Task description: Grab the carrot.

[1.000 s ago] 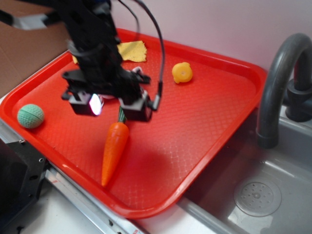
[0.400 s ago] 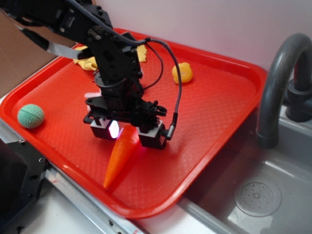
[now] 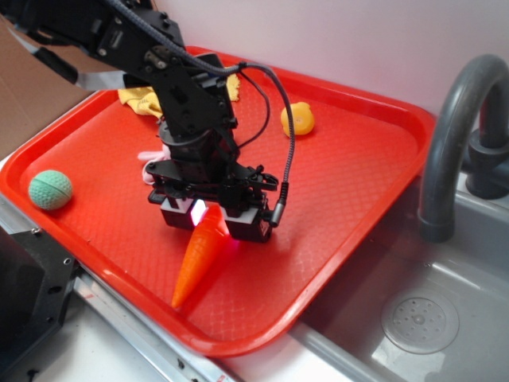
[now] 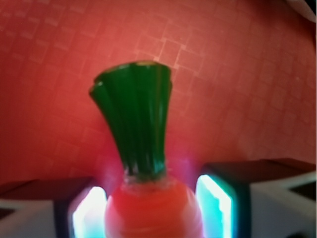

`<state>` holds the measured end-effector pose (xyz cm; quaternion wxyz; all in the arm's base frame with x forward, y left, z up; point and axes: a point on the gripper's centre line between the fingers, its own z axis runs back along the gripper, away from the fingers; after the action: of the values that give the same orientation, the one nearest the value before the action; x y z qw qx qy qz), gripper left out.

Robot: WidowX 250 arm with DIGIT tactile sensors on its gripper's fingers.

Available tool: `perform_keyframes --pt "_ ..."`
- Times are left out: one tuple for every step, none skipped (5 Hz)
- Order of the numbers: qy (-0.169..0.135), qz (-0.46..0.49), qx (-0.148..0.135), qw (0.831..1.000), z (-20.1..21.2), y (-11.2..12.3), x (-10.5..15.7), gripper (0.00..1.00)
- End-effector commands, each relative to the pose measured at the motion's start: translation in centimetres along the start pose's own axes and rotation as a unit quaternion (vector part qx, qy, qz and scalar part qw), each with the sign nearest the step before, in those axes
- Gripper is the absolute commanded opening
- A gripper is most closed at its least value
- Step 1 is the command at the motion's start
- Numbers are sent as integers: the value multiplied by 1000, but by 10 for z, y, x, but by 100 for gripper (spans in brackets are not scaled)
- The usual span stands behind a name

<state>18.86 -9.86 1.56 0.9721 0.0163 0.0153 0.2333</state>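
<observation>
Gripper [image 3: 208,223] is down on the tray [image 3: 342,191], jaws part open and straddling the thick end of the carrot [image 3: 199,253]. In the wrist view a lit pad [image 4: 214,201] sits on each side of the carrot [image 4: 153,208] shoulder with no clear gap showing on either side, so pads are close but contact can't be confirmed. Nothing lifted; the carrot lies flat on the tray. Green stem [image 4: 136,121] points away from the wrist camera, blurred.

Carrot sits near the tray's near edge, roughly mid-width, tip pointing toward the near-left corner, stem end hidden under the gripper in the exterior view.

Black cable [image 3: 288,151] loops from the arm [image 3: 187,103] down to the right side of the gripper.

Further out on the tray:
- pink item [image 3: 151,156] just left of the arm, mostly hidden, can't tell what it is
- yellow cloth [image 3: 139,99] at the far-left, partly behind the arm
- small yellow-orange toy [image 3: 297,119] far, right of the arm, well apart from the carrot
- green ball [image 3: 50,189] at the left edge

Right of the tray: grey sink [image 3: 429,326] with drain, dark faucet [image 3: 453,135] arching over it.

No readable writing, labels or brands anywhere in either view.
</observation>
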Motion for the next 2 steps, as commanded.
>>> perform_keyframes --pt "-13 5 -11 1000 53 26 13 0" --pt "-3 -41 -43 998 102 43 25 0"
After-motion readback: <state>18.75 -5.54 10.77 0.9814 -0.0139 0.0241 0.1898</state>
